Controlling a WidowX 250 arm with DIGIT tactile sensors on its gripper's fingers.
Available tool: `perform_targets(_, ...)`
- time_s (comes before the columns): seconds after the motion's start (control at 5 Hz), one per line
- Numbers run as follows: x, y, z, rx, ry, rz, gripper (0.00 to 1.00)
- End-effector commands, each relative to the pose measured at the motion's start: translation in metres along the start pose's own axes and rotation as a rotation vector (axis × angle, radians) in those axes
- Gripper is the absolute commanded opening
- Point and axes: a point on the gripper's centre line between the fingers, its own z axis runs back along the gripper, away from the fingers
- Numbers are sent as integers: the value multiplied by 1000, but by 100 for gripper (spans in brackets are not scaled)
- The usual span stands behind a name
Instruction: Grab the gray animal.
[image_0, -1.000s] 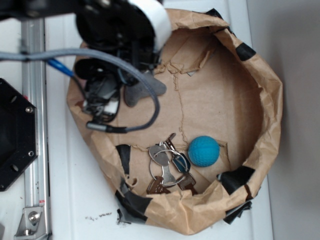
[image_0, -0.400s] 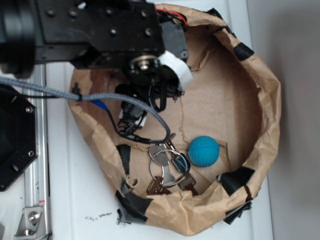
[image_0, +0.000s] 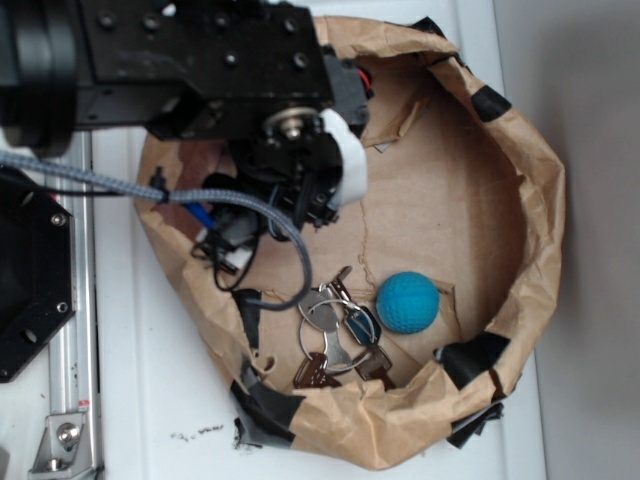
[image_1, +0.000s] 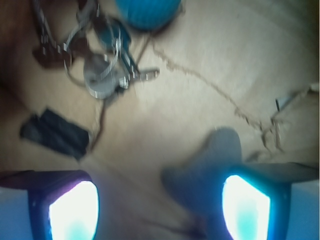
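The gray animal shows in the wrist view as a blurred gray plush shape on the brown paper floor. It lies between my open gripper, close against the right finger and well apart from the left finger. In the exterior view the black arm hangs over the left part of the paper bag and hides both the animal and the fingers.
A key bunch and a blue ball lie at the bag's front, with the keys and the ball ahead of the fingers. Black tape patches the crumpled bag wall. A black mount and a metal rail stand left.
The arm has swung over the bag's left side and dropped toward the floor, covering the gray animal that showed in the exterior view a second ago. Keys and ball have not moved.
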Motion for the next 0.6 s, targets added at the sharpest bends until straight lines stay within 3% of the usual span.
perform_targets(0.0, -17, 28, -23, 96, 66, -73, 100)
perform_targets(0.4, -16, 53, -36, 164, 56, -52, 100)
